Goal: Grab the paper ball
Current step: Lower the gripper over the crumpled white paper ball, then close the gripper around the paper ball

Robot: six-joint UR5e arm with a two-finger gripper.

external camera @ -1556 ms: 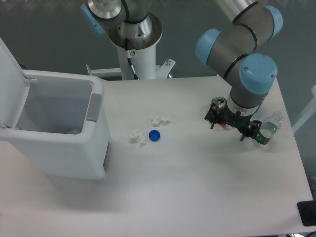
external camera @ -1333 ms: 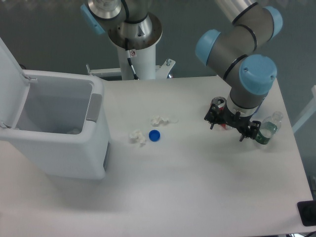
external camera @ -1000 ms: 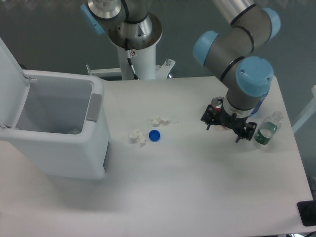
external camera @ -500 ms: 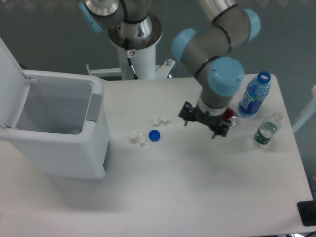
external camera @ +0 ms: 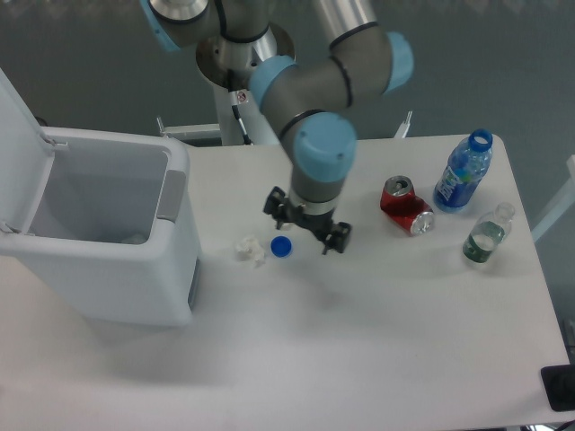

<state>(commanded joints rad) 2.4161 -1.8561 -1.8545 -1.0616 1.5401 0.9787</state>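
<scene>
The paper ball is a small lumpy white wad lying on the white table, just left of a round blue bottle cap. My gripper hangs over the table just right of the cap and a little right of the paper ball, not touching either. Its fingers stand apart, open, and hold nothing. The arm and gripper cover the patch of table just behind the cap.
A white bin with its lid up stands at the left, close to the paper ball. To the right are a red can on its side, a blue bottle and a small clear bottle.
The arm has swung left across the table, from beside the can and bottles to just right of the blue cap. The paper ball and cap have not moved.
</scene>
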